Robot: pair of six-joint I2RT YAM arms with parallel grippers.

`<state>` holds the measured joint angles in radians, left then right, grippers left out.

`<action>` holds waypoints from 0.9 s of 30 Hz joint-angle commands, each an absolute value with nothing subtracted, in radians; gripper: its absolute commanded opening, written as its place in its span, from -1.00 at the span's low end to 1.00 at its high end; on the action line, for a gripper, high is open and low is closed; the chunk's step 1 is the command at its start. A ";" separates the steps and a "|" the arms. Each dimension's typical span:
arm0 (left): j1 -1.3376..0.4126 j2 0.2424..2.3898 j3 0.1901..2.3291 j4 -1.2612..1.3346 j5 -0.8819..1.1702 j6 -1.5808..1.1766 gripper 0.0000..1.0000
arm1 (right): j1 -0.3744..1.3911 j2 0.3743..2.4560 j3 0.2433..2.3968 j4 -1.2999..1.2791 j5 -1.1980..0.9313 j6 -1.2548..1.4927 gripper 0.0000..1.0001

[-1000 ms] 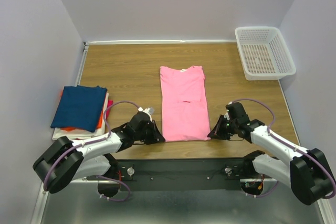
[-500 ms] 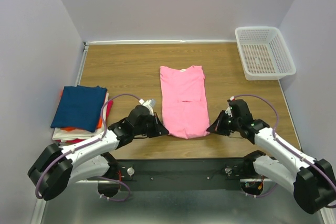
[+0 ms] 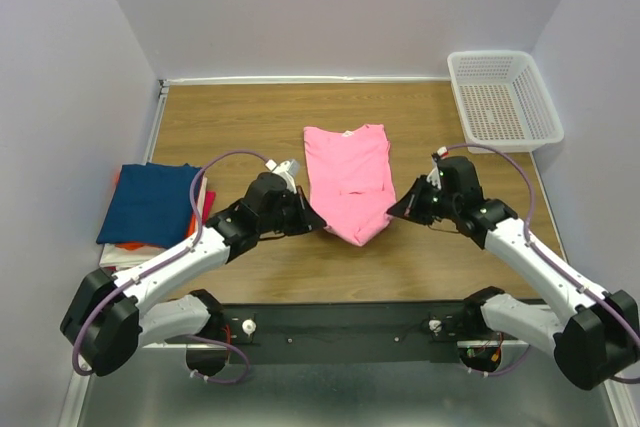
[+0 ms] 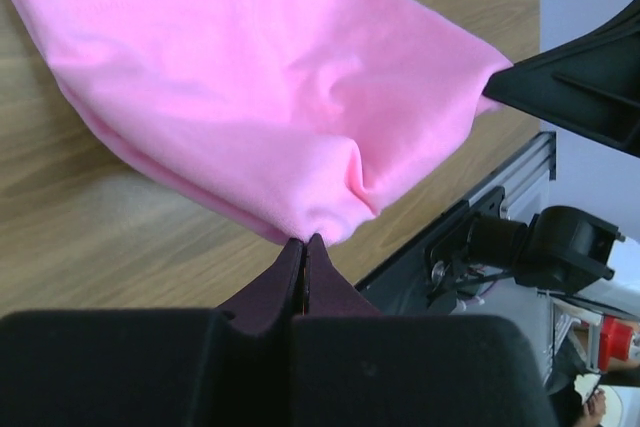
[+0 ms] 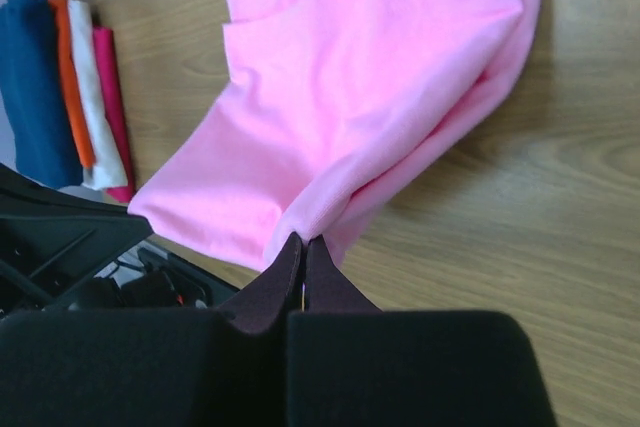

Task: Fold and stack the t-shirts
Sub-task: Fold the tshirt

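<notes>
A bright pink t-shirt (image 3: 348, 172) lies lengthwise in the middle of the table, its near end lifted and sagging between the two arms. My left gripper (image 3: 318, 221) is shut on the near left corner of the pink t-shirt (image 4: 270, 97). My right gripper (image 3: 392, 213) is shut on the near right corner of the same pink t-shirt (image 5: 370, 77). A stack of folded t-shirts (image 3: 152, 205), dark blue on top with orange, white and magenta edges below (image 5: 70, 87), sits at the left.
A white mesh basket (image 3: 503, 100) stands at the far right corner. The walls close in on the left, back and right. The metal rail (image 3: 340, 322) with the arm bases runs along the near table edge (image 4: 500, 187).
Both grippers closed on the shirt's near corners, then lifted and carried them away from the near edge toward the shirt's middle; the near half now hangs bunched.
</notes>
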<state>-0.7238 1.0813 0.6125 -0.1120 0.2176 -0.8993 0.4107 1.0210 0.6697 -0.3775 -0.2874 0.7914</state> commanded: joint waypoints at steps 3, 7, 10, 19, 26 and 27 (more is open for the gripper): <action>-0.701 1.106 0.686 -0.156 0.250 -0.845 -1.00 | 0.410 1.057 0.732 -0.388 -0.281 0.765 -0.99; -0.701 1.048 0.631 -0.170 0.274 -0.868 -1.00 | 0.410 0.997 0.689 -0.402 -0.317 0.773 -0.99; -0.703 0.985 0.575 -0.201 0.296 -0.885 -1.00 | 0.410 0.939 0.649 -0.439 -0.365 0.776 -0.99; -0.736 0.804 0.474 -0.342 0.324 -0.920 -1.00 | 0.411 0.749 0.552 -0.635 -0.431 0.750 -0.99; -0.801 0.745 0.511 -0.416 0.316 -0.959 -1.00 | 0.411 0.672 0.554 -0.735 -0.459 0.746 -0.99; -0.801 0.758 0.534 -0.416 0.310 -0.953 -1.00 | 0.411 0.678 0.575 -0.735 -0.445 0.744 -0.99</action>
